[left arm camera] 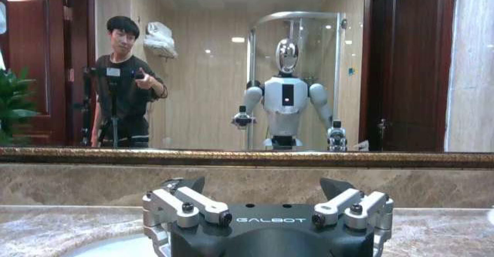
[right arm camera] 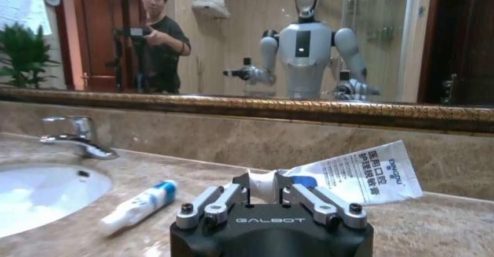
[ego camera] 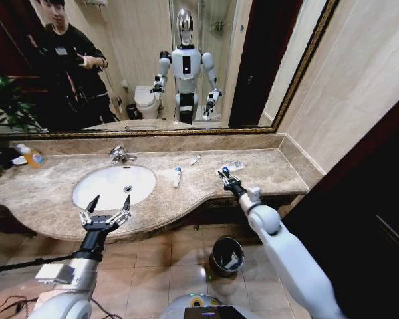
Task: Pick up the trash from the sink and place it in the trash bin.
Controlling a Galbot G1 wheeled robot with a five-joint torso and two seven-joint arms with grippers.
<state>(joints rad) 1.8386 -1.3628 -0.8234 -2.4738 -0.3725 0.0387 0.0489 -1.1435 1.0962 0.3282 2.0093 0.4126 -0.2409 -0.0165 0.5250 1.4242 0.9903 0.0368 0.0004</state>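
Gripping the white-blue packet (right arm camera: 357,175) by its near end, my right claw (ego camera: 224,176) was moving above the beige marble tabletop (ego camera: 266,174), to the right of the sink (ego camera: 114,185). In the right wrist view the claw's fingers (right arm camera: 220,198) were clenched on the packet, whose printed body angled up and away from the claw toward the wall under the mirror. A little white tube with a blue cap (ego camera: 177,176) lay flat on the tabletop between the sink and that claw, apart from both; a second small tube (ego camera: 195,159) lay farther back, near the wall. My left claw (ego camera: 105,211) hung at the front edge of the tabletop, just before the sink's near rim, its fingers (left arm camera: 184,206) spread wide and released, grasping nothing. On the tiled floor below the tabletop's edge stood the trash bin (ego camera: 227,256), round and black, beneath my right arm and well apart from the grasped packet. The orange-yellow soap bottle (ego camera: 32,157) stood at the tabletop's far left.
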